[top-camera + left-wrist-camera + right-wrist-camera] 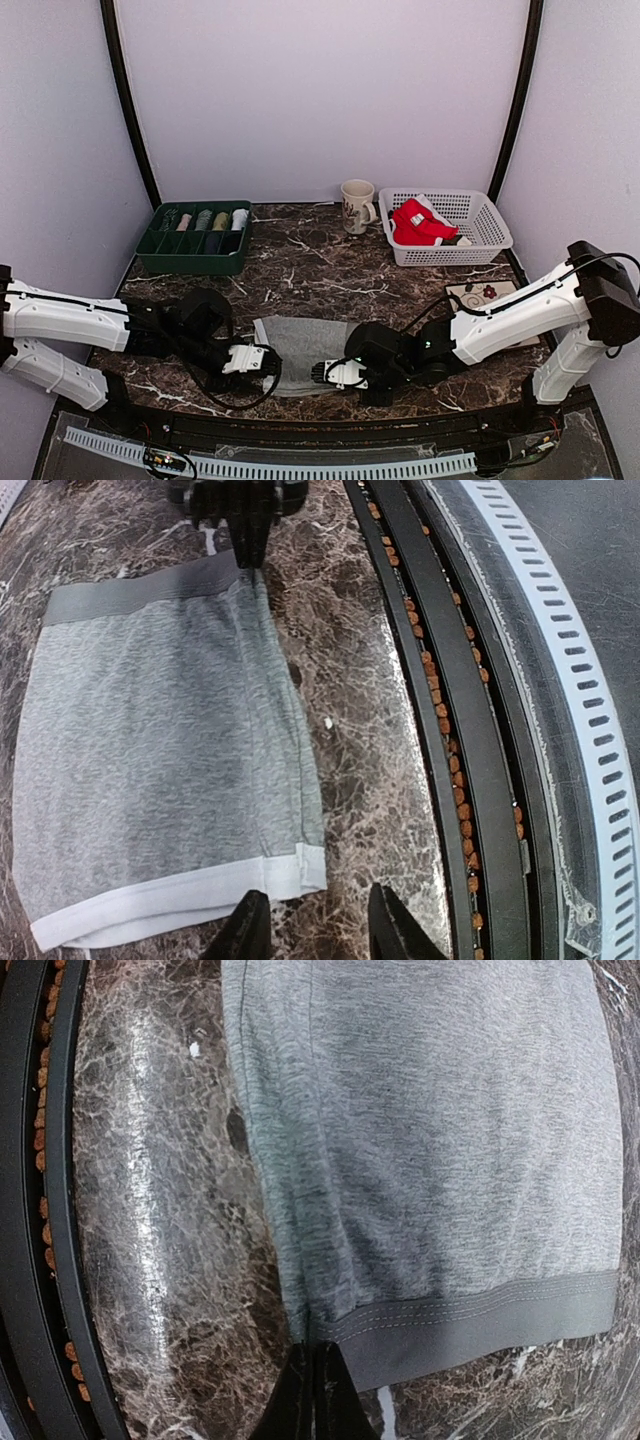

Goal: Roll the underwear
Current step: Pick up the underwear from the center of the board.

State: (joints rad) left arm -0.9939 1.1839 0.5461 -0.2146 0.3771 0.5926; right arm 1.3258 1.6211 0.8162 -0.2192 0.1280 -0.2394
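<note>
On veined dark marble, flat rectangular heathered grey underwear, darker waistband

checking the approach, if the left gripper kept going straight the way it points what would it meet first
The near corner of the grey underwear, at its white hem: it lies just ahead of the left gripper, between its open jaws. Further along that line sits the right gripper.

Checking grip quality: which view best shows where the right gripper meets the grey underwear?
Right wrist: the right gripper is shut on the waistband corner of the grey underwear, seen close. Left wrist shows that pinch from across, smaller. Top external shows only the gripper at the cloth's edge.
</note>
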